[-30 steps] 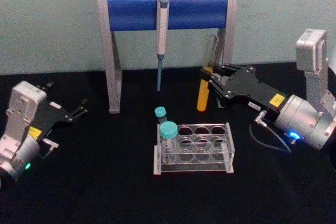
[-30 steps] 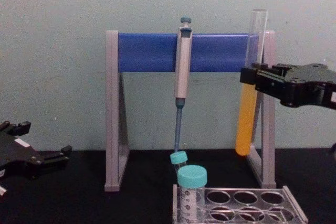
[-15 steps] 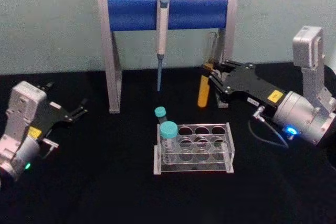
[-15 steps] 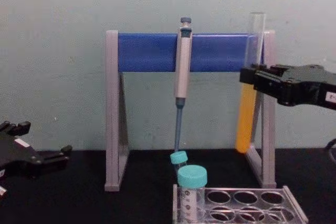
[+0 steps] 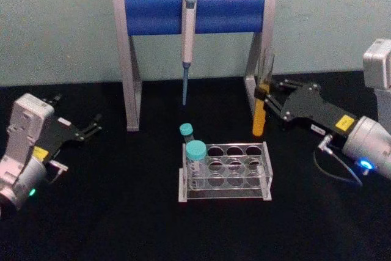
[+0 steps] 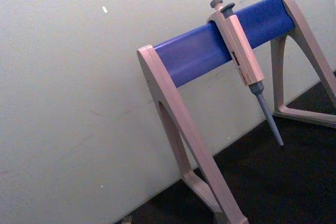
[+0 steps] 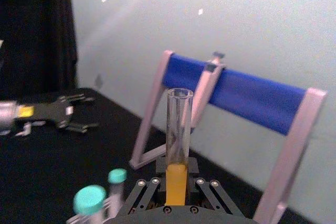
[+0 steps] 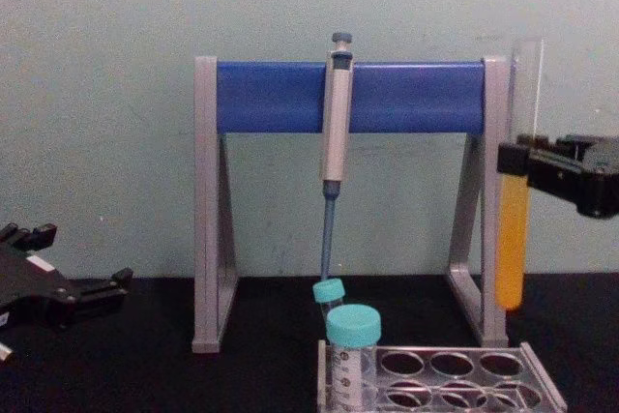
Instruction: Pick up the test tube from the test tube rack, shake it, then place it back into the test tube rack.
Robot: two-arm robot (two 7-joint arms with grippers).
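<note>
The test tube (image 5: 259, 114) is a long clear tube with orange-yellow liquid in its lower half. It hangs upright in the air, with my right gripper (image 5: 263, 98) shut on its middle. It is above and just behind the right rear corner of the test tube rack (image 5: 226, 195), clear of the holes. The chest view has the test tube (image 8: 512, 239) at the right, in front of the stand's right leg, held by my right gripper (image 8: 516, 158). The right wrist view looks up along the test tube (image 7: 178, 140). My left gripper (image 5: 96, 125) rests open at the far left.
A grey-and-blue pipette stand (image 5: 195, 14) stands behind the rack with a pipette (image 5: 188, 32) hanging from its bar. Two teal-capped tubes (image 5: 196, 151) sit in the rack's left column. The rack's other holes (image 8: 455, 365) stand open. A pale wall closes off the back.
My right gripper has carried the test tube to the right and lower, from left of the stand's right leg to in front of it. The left arm has not moved.
</note>
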